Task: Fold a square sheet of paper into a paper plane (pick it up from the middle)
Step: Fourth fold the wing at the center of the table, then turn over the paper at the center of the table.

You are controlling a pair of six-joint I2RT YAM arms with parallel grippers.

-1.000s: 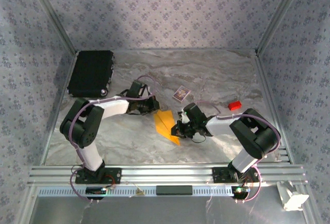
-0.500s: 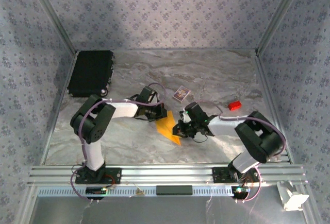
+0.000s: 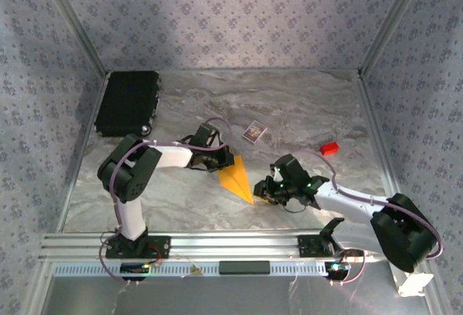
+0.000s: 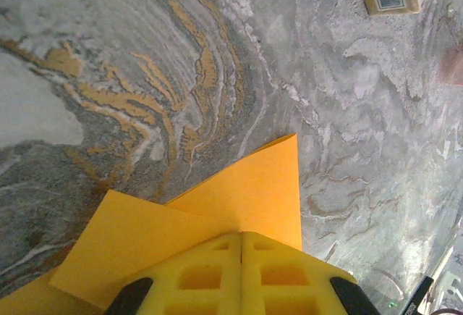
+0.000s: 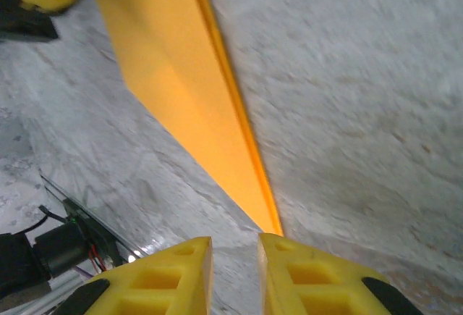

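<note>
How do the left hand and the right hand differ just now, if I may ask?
The left hand has its fingers pressed together; the right hand shows a narrow gap. The left sits at the wide end of the folded paper, the right at its pointed tip. Both have yellow fingers.

Matt orange paper plane [image 3: 236, 177], smooth marbled tabletop [image 3: 304, 112]

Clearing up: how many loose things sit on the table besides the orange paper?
3: black case far left; small purple-and-white card centre; tiny red block right. More may be hidden.
</note>
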